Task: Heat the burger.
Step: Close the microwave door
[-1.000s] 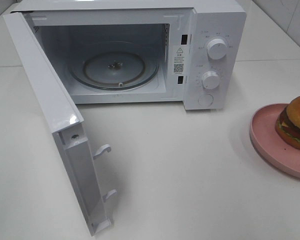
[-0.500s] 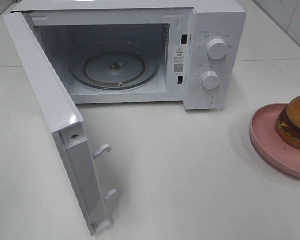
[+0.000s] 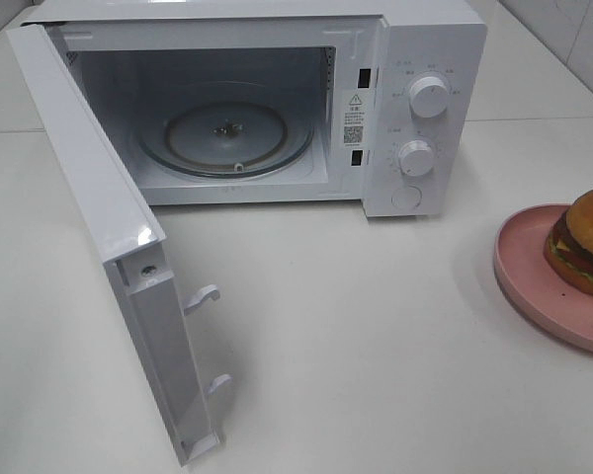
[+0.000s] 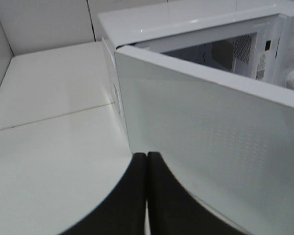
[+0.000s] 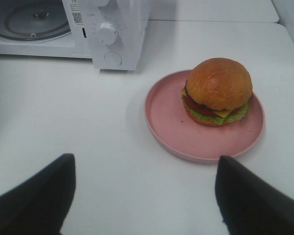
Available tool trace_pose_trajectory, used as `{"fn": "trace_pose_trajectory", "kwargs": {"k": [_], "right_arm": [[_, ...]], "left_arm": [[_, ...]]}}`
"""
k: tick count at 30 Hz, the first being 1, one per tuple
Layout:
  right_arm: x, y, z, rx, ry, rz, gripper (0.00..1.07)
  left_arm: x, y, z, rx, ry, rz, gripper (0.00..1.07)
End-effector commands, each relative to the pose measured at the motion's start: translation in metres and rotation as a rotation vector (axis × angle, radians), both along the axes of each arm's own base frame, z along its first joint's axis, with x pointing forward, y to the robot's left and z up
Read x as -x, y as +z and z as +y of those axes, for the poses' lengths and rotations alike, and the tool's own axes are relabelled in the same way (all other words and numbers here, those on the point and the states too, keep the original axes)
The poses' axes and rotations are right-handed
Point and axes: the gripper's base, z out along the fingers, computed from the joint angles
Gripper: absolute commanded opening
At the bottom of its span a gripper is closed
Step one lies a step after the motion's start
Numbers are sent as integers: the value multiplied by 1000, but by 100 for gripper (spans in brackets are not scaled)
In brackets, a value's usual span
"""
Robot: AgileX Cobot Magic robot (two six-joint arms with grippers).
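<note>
The burger (image 3: 584, 240) with a golden-brown bun, tomato, cheese and lettuce sits on a pink round plate (image 3: 530, 272) at the table's right edge. In the right wrist view the burger (image 5: 217, 90) lies on the plate (image 5: 166, 115) ahead of my right gripper (image 5: 144, 191), which is open and empty with its fingers spread wide. My left gripper (image 4: 146, 169) is shut and empty, just outside the microwave's open door (image 4: 210, 142). Neither gripper shows in the exterior high view.
The white microwave (image 3: 425, 39) stands at the back with its door (image 3: 89, 188) swung open toward the front left. Its glass turntable (image 3: 227, 138) is bare. Two knobs (image 3: 428, 97) sit on its right panel. A tiled wall runs behind the table.
</note>
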Motion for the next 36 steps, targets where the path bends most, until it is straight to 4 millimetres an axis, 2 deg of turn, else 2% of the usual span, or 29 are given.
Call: {"fn": "trace_pose_trajectory", "kwargs": {"k": [1, 2, 4, 5, 7, 8, 10, 13, 15, 17, 18, 19, 20, 21, 23, 32, 36], "right_arm": [[3, 1, 0, 1, 2, -36, 76], [3, 1, 0, 1, 2, -36, 76], [3, 1, 0, 0, 1, -36, 76], [3, 1, 0, 0, 1, -36, 76], [3, 1, 0, 0, 1, -36, 76], [3, 1, 0, 0, 1, -36, 76], [3, 1, 0, 0, 1, -36, 76], [3, 1, 0, 0, 1, -36, 76], [3, 1, 0, 0, 1, -36, 76], [3, 1, 0, 0, 1, -36, 76], [3, 1, 0, 0, 1, -36, 76], [3, 1, 0, 0, 1, -36, 76], [3, 1, 0, 0, 1, -36, 76], [3, 1, 0, 0, 1, -36, 76], [3, 1, 0, 0, 1, -36, 76], [3, 1, 0, 0, 1, -36, 76], [3, 1, 0, 0, 1, -36, 76]], "left_arm": [[-25, -1, -11, -15, -9, 19, 0], [-25, -1, -11, -15, -9, 19, 0], [-58, -7, -26, -37, -25, 123, 0], [-58, -7, -26, -37, -25, 123, 0], [-84, -14, -38, -49, -34, 182, 0], [-84, -14, -38, -49, -34, 182, 0], [-110, -26, -49, -65, -42, 238, 0], [-117, -29, -52, -66, -43, 253, 0], [-149, -52, -66, -53, -46, 321, 0], [-155, -55, -69, -46, -46, 322, 0], [-168, -66, -75, -36, -45, 334, 0], [-168, -66, -75, -36, -45, 334, 0], [-178, -75, -79, -34, -45, 336, 0], [-178, -75, -79, -34, -45, 336, 0], [-191, -86, -84, -31, -48, 328, 0], [-210, -99, -94, -15, -70, 247, 0], [-220, -105, -101, -98, -135, 241, 0]]}}
